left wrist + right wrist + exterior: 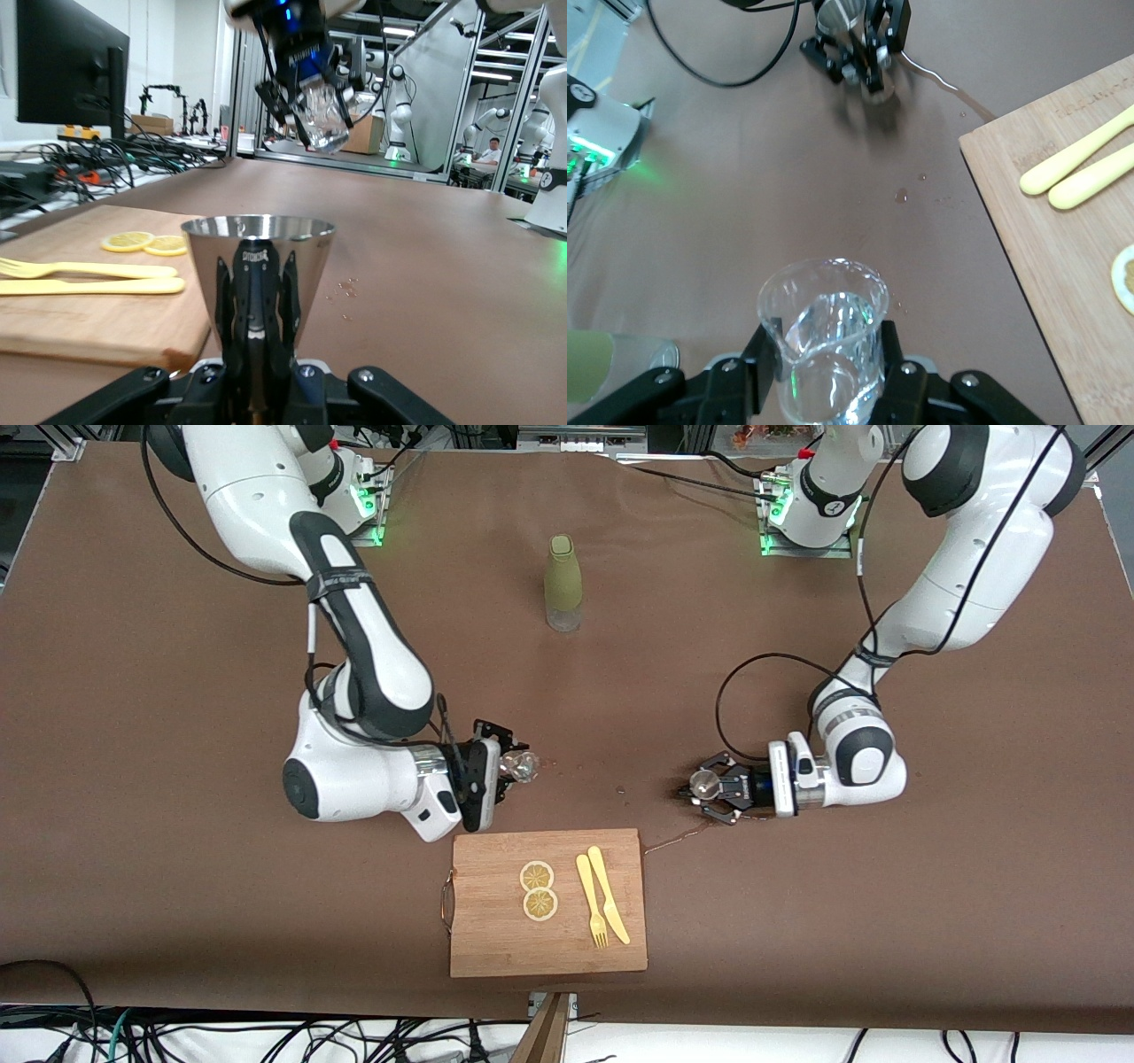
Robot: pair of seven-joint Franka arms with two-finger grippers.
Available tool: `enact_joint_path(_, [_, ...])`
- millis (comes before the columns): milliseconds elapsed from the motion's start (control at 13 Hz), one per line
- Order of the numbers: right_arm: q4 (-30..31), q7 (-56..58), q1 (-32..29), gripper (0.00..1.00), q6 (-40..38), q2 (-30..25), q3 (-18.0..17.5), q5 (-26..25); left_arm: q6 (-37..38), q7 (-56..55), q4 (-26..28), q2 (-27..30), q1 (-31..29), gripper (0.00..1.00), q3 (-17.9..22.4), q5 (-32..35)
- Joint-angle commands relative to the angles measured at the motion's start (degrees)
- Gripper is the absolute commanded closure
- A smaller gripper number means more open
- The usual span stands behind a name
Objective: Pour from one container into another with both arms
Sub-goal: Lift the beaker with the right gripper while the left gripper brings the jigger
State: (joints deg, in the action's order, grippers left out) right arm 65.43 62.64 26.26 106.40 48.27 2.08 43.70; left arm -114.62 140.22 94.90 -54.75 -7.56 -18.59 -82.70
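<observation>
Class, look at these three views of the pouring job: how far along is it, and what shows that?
Done: both containers are grasped. The right tool is shut on the glass beaker, which holds clear liquid; the left tool is shut on the steel cup. In hand: the two are apart over the table. A few droplets lie between them. Left: bring the beaker to the cup and pour.

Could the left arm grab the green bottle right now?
Probably not. The left gripper is already shut on a metal cup. The way across the table to the bottle looks free, but its fingers are full.
</observation>
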Motion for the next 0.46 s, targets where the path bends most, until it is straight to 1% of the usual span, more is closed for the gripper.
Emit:
enact_joint_path(0, [-1.8,-7.5,3.3,0.81,2.1,-0.4,0.5,-4.2,-2.8,0.3,-2.6,-1.9,2.0,1.0,-0.9,-1.6])
enact_joint_path(154, [-1.8,-11.2,5.6,0.81,4.5,-0.4,0.6,-6.3,-4.3,0.5,-3.1,-3.6,2.9,1.0,-2.9,-4.2])
enact_joint_path(386, [-1.9,-17.5,8.8,0.81,8.3,-0.4,0.5,-10.5,-7.3,0.5,-3.2,-4.1,4.0,1.0,-5.0,-5.5])
